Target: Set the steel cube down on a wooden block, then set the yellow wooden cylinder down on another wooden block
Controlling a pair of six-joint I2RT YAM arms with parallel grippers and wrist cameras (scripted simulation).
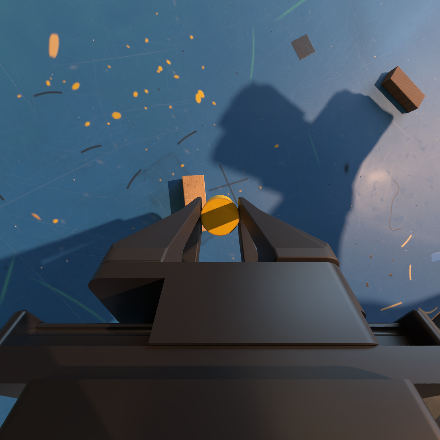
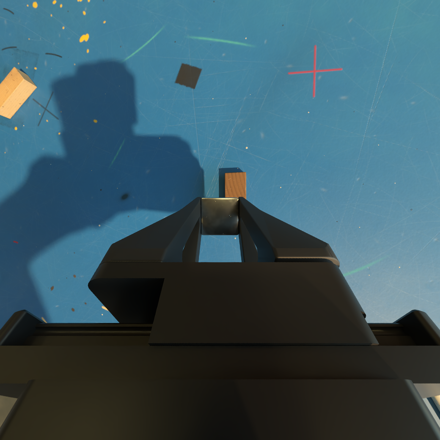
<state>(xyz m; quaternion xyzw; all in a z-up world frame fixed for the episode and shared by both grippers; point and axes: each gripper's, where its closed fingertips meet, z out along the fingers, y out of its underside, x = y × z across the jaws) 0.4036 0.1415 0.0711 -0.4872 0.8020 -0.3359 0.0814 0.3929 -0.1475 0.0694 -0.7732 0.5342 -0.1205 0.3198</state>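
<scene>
My left gripper (image 1: 219, 215) is shut on the yellow wooden cylinder (image 1: 219, 217), round end towards the camera, held above the blue table. A light wooden block (image 1: 193, 189) lies just beyond and left of it, partly hidden by the left finger. A dark brown wooden block (image 1: 403, 89) lies far right. My right gripper (image 2: 219, 215) is shut on the steel cube (image 2: 219, 215), held above the table. The brown block (image 2: 235, 185) lies just beyond it, slightly right. The light block (image 2: 15, 92) shows at the far left of the right wrist view.
A flat dark square patch (image 1: 302, 46) lies on the blue table, also in the right wrist view (image 2: 188, 75). A red cross mark (image 2: 314, 70) is at upper right. Yellow paint specks (image 1: 152, 78) and arm shadows cover the table.
</scene>
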